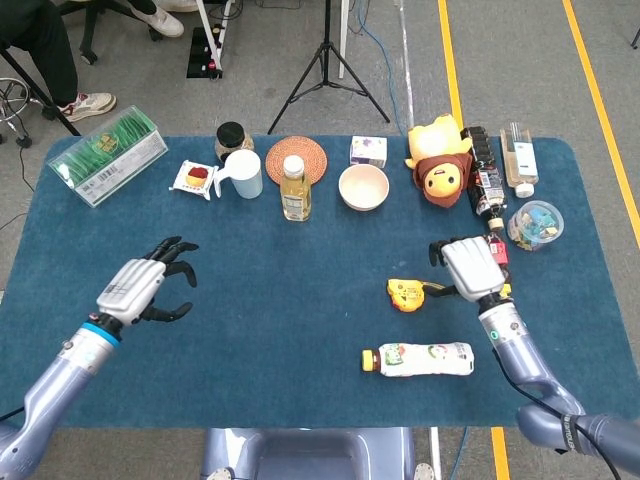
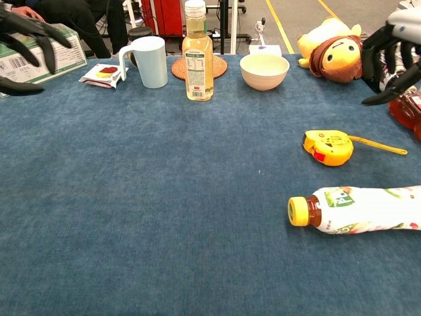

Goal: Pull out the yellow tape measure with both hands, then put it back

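The yellow tape measure (image 1: 405, 294) (image 2: 328, 146) lies on the blue table, right of centre, with a short length of yellow tape (image 2: 377, 144) sticking out to the right. My right hand (image 1: 470, 267) (image 2: 388, 55) hovers to its right and above it, fingers spread, holding nothing. My left hand (image 1: 141, 289) (image 2: 26, 45) is far off at the table's left side, also open and empty, raised above the cloth.
A juice bottle (image 1: 418, 359) (image 2: 358, 209) lies on its side just in front of the tape measure. Along the back stand a white mug (image 2: 148, 62), an upright bottle (image 2: 198, 51), a bowl (image 2: 264, 70), a plush toy (image 2: 335, 50) and a green box (image 1: 107, 155). Sauce bottles (image 1: 493, 262) lie beside my right hand.
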Robot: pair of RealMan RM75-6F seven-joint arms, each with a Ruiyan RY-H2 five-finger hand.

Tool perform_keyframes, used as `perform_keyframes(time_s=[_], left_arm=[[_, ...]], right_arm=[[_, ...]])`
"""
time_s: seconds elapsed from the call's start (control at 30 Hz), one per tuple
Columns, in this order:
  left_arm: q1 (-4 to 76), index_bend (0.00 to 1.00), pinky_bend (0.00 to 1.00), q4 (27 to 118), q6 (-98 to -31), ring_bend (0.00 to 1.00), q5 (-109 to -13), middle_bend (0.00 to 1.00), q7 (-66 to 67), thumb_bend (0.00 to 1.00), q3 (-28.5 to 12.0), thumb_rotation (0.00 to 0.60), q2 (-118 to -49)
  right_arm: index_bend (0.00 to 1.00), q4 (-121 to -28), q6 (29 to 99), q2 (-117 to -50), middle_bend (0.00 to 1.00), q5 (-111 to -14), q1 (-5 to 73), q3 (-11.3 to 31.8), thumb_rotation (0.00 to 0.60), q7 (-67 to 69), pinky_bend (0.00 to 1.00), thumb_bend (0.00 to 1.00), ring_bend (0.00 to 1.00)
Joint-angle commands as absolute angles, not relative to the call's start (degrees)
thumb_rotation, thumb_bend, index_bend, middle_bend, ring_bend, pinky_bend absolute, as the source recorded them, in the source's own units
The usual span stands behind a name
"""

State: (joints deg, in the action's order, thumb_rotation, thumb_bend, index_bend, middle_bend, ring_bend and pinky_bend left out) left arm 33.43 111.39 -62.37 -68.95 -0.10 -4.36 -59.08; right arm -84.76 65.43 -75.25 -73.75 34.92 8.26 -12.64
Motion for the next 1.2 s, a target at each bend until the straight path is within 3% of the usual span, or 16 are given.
perform_keyframes(time_s=[0.03, 0.37, 0.83, 1.2], left_arm=[[27.43, 0.48, 0.24, 110.88, -71.44, 0.08, -68.68, 0.19, 6.59, 0.28, -2.08, 0.6, -60.77], [18.02, 0.5, 0.24, 106.45, -81.86, 0.09, -70.8, 0.22, 8.44, 0.28, 1.3, 0.6, -63.94], [9.38, 0.51, 0.24, 100.78, -91.17, 0.11, -79.42, 0.26, 6.77, 0.28, 3.61, 0.6, -67.48], [7.71, 0.51, 0.24, 102.72, -91.02, 0.11, -81.44, 0.26, 6.74, 0.28, 3.16, 0.6, -67.16]], right_arm=[[0.58, -84.17, 68.97, -75.13, 0.63, -75.53, 32.09, 7.78, 0.478, -10.64, 0.59, 0.13, 0.6], [0.59, -85.37, 75.33, -72.42, 0.64, -75.33, 24.59, 5.94, 0.478, -6.48, 0.53, 0.14, 0.58], [0.57, -87.68, 80.76, -69.7, 0.62, -74.11, 15.09, 2.93, 0.475, -4.5, 0.5, 0.14, 0.54], [0.57, -87.65, 83.59, -68.61, 0.62, -75.06, 11.22, 2.96, 0.48, -2.27, 0.5, 0.14, 0.54]])
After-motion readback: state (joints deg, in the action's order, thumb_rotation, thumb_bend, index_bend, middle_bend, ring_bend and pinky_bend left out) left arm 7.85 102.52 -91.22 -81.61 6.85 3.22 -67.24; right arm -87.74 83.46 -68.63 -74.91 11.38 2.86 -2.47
